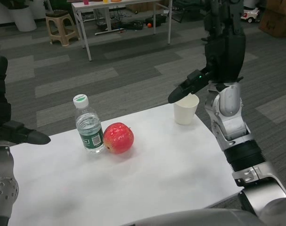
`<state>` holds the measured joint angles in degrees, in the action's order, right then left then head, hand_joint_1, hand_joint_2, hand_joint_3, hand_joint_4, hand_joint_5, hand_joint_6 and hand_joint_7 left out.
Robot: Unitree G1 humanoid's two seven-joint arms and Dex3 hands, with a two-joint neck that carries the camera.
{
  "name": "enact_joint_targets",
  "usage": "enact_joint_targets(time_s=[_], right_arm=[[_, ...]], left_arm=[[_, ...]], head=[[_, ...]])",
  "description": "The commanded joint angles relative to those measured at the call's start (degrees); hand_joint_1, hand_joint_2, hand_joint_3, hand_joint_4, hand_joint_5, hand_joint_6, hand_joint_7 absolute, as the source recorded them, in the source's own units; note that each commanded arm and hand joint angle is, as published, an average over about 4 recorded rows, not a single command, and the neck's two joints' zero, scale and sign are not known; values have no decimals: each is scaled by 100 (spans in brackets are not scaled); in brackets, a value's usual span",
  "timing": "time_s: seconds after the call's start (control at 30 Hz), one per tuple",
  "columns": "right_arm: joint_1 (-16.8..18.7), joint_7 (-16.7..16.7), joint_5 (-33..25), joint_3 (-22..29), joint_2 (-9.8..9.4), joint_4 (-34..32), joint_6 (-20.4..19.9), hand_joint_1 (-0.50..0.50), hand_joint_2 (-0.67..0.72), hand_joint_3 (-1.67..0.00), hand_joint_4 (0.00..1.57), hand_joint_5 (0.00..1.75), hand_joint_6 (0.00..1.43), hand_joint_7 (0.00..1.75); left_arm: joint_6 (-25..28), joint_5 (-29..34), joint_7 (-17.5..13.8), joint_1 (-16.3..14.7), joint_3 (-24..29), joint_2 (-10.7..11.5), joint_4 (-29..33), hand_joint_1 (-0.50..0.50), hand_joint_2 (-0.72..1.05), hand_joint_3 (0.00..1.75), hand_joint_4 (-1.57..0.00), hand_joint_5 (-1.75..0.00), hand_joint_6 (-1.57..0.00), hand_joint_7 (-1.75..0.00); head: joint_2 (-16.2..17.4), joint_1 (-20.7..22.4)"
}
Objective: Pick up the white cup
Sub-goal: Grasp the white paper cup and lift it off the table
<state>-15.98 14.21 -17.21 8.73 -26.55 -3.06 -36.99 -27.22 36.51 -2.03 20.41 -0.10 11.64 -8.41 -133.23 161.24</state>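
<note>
The white cup [186,109] stands upright near the far right edge of the white table [152,174]. My right hand [221,52] hovers above and just right of it, fingers spread upward and the thumb reaching out over the cup's rim, holding nothing. My left hand [4,120] waits open at the table's far left edge.
A water bottle [89,125] with a green label and a red apple [118,138] stand side by side left of centre. Beyond the table lie grey carpet, a white desk [122,16] and a stool [60,26].
</note>
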Motion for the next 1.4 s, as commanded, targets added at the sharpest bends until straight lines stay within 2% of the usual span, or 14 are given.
enact_joint_targets(time_s=[0.03, 0.27, 0.4, 0.6, 0.77, 0.97, 1.2, 1.4], right_arm=[[38, 12, -23, 19, 9, 20, 25, -42, 47, 0, 0, 0, 0, 0], [161, 12, -41, 120, 66, 222, 25, -42, 47, 0, 0, 0, 0, 0], [310, 12, -124, 234, 93, 688, 25, -42, 47, 0, 0, 0, 0, 0], [411, 12, -160, 406, 176, 1338, 25, -42, 47, 0, 0, 0, 0, 0], [411, -50, -160, 432, 185, 1751, 34, -42, 47, 0, 0, 0, 0, 0], [367, -125, -160, 300, 31, 2336, 52, -42, 47, 0, 0, 0, 0, 0], [240, -362, -160, 234, 176, 2881, 56, -42, 47, 0, 0, 0, 0, 0], [222, -428, -160, 58, 216, 3276, 61, -42, 47, 0, 0, 0, 0, 0]], left_arm=[[54, -56, 10, 6, 72, 14, 41, -50, -57, 9, 0, -72, 0, 0], [111, -47, 5, 15, 129, 14, -33, -50, -55, 9, 0, -72, 0, 0], [147, -8, 1, 15, 142, 14, -170, -50, -55, 9, 0, -72, 0, 0], [151, 14, 1, 6, 147, 14, -350, -50, -55, 9, 0, -72, 0, 0], [155, 23, -4, 15, 151, 14, -438, -50, -55, 9, 0, -72, 0, 0], [155, 14, 1, 42, 151, 14, -521, -50, -55, 9, 0, -72, 0, 0], [155, 14, -4, 50, 151, 10, -574, -50, -55, 9, 0, -72, 0, 0], [155, 14, 1, 50, 142, 5, -574, -50, -55, 9, 0, -72, 0, 0]], head=[[38, -6], [79, -27], [139, -167], [119, -146], [95, -215], [68, -262], [32, -353], [-2, -460]])
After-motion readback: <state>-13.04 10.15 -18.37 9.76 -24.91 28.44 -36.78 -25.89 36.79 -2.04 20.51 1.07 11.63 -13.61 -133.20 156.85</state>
